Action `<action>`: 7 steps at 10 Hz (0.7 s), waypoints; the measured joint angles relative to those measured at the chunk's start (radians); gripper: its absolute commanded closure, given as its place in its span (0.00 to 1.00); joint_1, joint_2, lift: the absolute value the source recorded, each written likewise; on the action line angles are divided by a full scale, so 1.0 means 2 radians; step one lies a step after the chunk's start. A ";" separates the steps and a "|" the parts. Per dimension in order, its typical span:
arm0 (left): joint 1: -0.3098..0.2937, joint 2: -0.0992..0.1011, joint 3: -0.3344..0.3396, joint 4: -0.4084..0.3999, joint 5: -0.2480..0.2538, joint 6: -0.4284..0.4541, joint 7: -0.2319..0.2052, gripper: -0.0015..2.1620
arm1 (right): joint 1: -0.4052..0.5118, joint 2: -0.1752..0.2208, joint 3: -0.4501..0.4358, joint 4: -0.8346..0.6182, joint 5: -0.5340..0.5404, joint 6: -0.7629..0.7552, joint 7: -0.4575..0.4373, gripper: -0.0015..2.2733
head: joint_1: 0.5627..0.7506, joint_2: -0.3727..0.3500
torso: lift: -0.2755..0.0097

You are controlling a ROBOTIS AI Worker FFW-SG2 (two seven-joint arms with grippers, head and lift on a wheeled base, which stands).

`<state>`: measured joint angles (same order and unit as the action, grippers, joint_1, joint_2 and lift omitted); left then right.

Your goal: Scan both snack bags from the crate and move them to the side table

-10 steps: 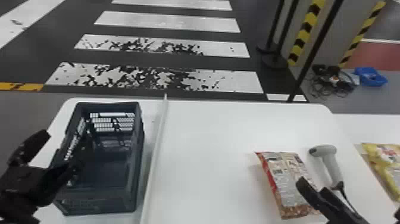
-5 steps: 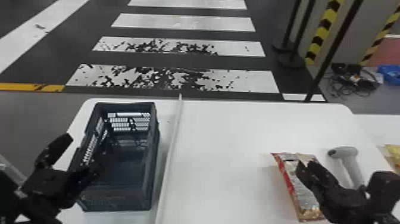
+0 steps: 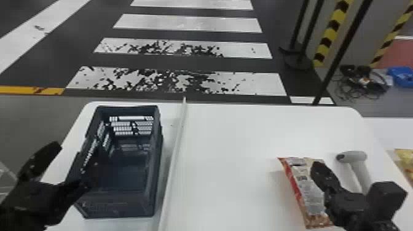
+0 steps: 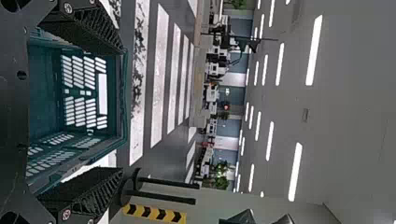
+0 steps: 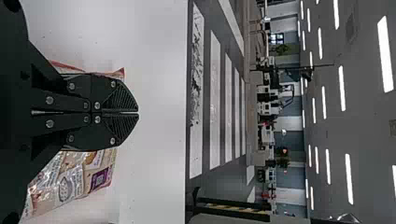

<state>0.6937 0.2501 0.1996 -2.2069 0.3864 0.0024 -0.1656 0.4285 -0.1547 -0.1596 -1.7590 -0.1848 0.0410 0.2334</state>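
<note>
The left gripper's (image 3: 73, 163) fingers are spread by the crate (image 3: 118, 205); the right gripper's (image 3: 317, 167) are pressed together over a bag (image 3: 307, 187) lying on the counter (image 3: 230, 147), near the scanner (image 3: 353, 156). Another bag (image 3: 407, 158) lies on the side table (image 3: 390, 132).

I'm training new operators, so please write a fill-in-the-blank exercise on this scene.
In the head view, the crate stands to the ____ of the white divider. The handheld scanner lies to the ____ of the snack bag beside it. The left tool is open, while the right tool is ____. The other snack bag, at the head view's right edge, is mainly ____.

Missing words: left; right; shut; yellow.
</note>
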 measured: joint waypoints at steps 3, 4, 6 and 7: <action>0.012 -0.001 0.004 -0.008 0.000 -0.009 0.000 0.05 | 0.003 0.000 -0.008 0.039 0.003 -0.048 -0.007 0.99 | 0.70 0.46 | 0.63; 0.013 -0.001 0.004 -0.008 0.000 -0.012 0.000 0.05 | 0.006 0.001 -0.011 0.052 0.003 -0.062 -0.008 0.99 | 0.70 0.44 | 0.63; 0.012 0.001 0.004 -0.008 0.001 -0.015 0.000 0.05 | 0.006 0.004 -0.011 0.081 0.003 -0.084 -0.010 0.99 | 0.70 0.43 | 0.63; 0.011 0.002 0.004 -0.007 0.001 -0.015 0.000 0.05 | 0.001 0.006 -0.005 0.096 0.005 -0.091 -0.016 0.99 | 0.70 0.43 | 0.63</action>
<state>0.7166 0.2541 0.2086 -2.2217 0.3893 -0.0281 -0.1656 0.4298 -0.1425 -0.1706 -1.5678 -0.1745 -0.1404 0.2005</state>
